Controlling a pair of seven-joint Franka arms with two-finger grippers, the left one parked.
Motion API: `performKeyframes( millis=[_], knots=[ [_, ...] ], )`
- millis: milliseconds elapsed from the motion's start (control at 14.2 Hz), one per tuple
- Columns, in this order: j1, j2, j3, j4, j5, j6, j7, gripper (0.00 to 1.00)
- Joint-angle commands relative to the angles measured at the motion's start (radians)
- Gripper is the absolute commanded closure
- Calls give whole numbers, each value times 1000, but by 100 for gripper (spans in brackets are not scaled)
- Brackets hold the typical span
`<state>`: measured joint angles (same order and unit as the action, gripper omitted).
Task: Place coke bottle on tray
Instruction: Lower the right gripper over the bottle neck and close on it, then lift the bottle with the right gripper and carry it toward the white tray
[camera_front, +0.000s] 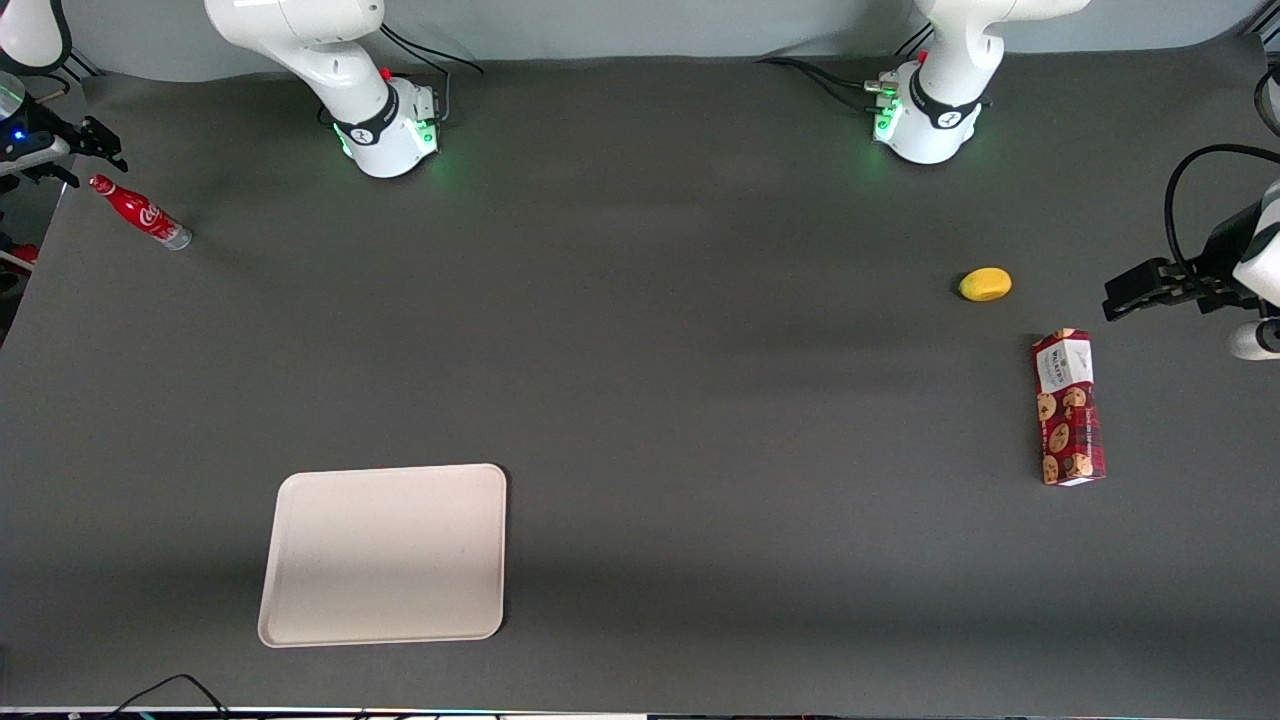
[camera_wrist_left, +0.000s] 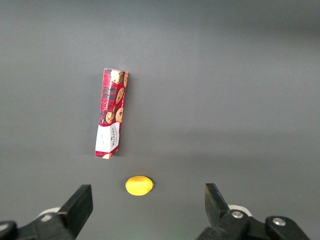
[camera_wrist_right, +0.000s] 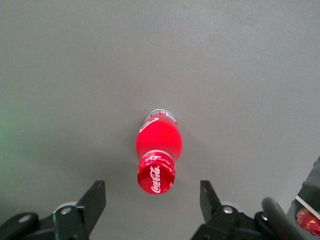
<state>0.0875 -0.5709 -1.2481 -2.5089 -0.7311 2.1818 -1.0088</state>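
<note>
Two task items show in the front view: the coke bottle (camera_front: 140, 213) stands on the worktop (camera_front: 640, 400) at my working arm's end, well apart from the tray (camera_front: 384, 553), which lies nearer the camera. My fingers (camera_front: 95, 150) hover above the bottle's cap. A cookie box (camera_front: 1068, 407) and a yellow lemon-like object (camera_front: 985, 284) sit toward the parked arm's end.

Right wrist view: my fingers (camera_wrist_right: 152, 200) are spread wide, holding nothing; the bottle (camera_wrist_right: 159, 152) stands upright between them, untouched.
</note>
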Motion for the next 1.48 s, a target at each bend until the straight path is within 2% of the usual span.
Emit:
performKeyframes(
  millis=[0,211,423,493,704,775,845,915,986,1408],
  knots=[
    [18,-50,-28,-7,-31,9,-16,38],
    [20,-50,-27,-5,-31,7,-16,56],
    [37,-50,-27,-4,-31,7,-36,94],
    [37,-50,-27,-4,-31,7,-37,100],
    [44,-50,-24,-4,-31,3,-37,100],
    [44,-50,-24,-2,-31,-2,-34,93],
    [44,-50,-24,-2,-31,-5,-33,62],
    [44,-50,-24,-1,-30,-7,-31,12],
    [43,-50,-24,-1,-30,-7,-31,0],
    [46,-50,-24,2,-30,-5,-39,0]
  ],
)
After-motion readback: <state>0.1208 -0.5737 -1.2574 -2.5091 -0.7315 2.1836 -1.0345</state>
